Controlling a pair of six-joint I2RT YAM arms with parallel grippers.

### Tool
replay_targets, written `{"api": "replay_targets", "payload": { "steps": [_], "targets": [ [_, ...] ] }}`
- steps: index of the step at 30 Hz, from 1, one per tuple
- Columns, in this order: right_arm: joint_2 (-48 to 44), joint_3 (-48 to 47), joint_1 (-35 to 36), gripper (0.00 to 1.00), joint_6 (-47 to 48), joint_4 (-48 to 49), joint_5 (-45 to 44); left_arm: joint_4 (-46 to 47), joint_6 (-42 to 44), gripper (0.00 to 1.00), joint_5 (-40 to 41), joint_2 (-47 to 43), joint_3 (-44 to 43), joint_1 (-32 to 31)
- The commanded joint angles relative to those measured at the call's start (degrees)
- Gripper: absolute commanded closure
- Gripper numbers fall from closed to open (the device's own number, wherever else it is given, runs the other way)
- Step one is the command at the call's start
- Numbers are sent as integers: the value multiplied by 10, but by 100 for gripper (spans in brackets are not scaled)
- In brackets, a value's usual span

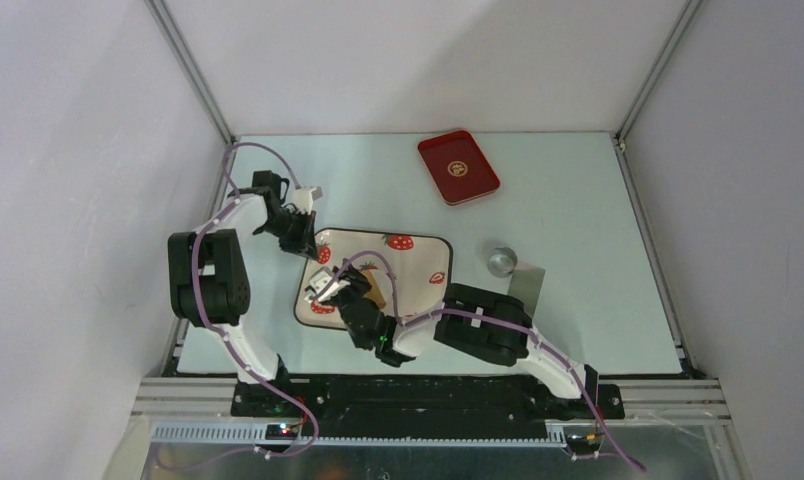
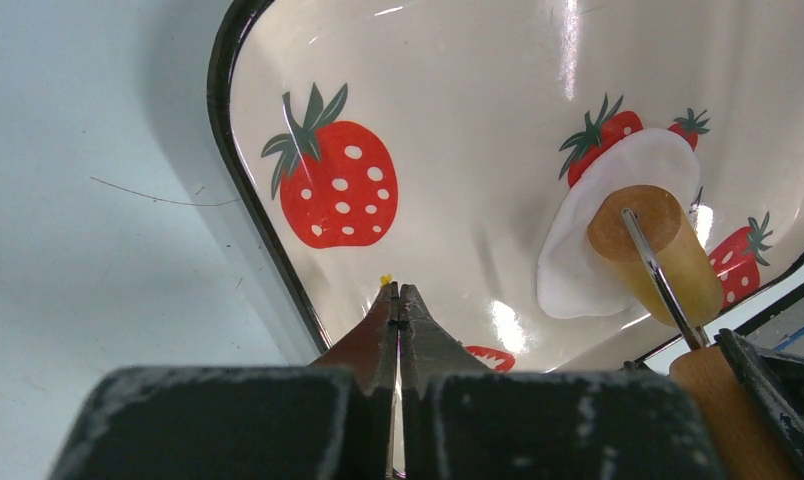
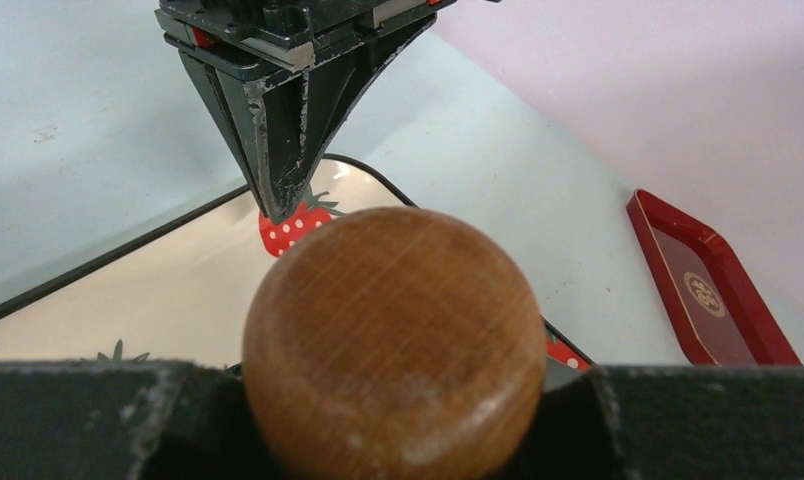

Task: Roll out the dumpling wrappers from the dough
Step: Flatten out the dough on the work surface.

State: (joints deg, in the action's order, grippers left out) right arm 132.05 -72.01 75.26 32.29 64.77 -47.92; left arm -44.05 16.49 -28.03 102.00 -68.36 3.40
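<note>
Rolling pin (image 3: 393, 345) on a dumpling wrapper (image 2: 588, 270), close to the tray's near rim.
The right gripper (image 1: 343, 295), jaws part-open, clamps the pin's wooden handle; the flat wrapper lies midway along the strawberry tray's (image 2: 240, 190) length, toward the near rim. The left gripper (image 2: 400, 300), closed and empty, points down just inside the left rim. Beyond it, bare table (image 1: 598, 200) runs to the silvery cup (image 1: 501, 261) and the red tray (image 1: 459, 166).

**No writing I can read**

I find nothing legible. The red tray (image 1: 459, 166) carries a round gold emblem (image 3: 706, 294) at its centre, but its marks are too small for me to make out.
</note>
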Motion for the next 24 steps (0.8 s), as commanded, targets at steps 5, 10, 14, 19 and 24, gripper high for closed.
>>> {"api": "replay_targets", "payload": {
  "steps": [5, 10, 14, 19, 24],
  "targets": [
    [18, 21, -35, 100, -60, -69, -7, 6, -4, 100, -4, -22, -4, 1],
    [14, 26, -42, 100, -71, -73, -10, 6, -5, 100, -3, -20, -3, 2],
    [11, 32, -46, 100, -76, -73, -16, 6, -5, 100, -2, -16, -5, 2],
    [8, 40, -49, 100, -77, -64, -19, 6, -6, 100, 0, -16, -6, 2],
    [3, 54, -51, 100, -73, -48, -25, 6, -7, 100, 1, -16, -5, 2]
  ]
}}
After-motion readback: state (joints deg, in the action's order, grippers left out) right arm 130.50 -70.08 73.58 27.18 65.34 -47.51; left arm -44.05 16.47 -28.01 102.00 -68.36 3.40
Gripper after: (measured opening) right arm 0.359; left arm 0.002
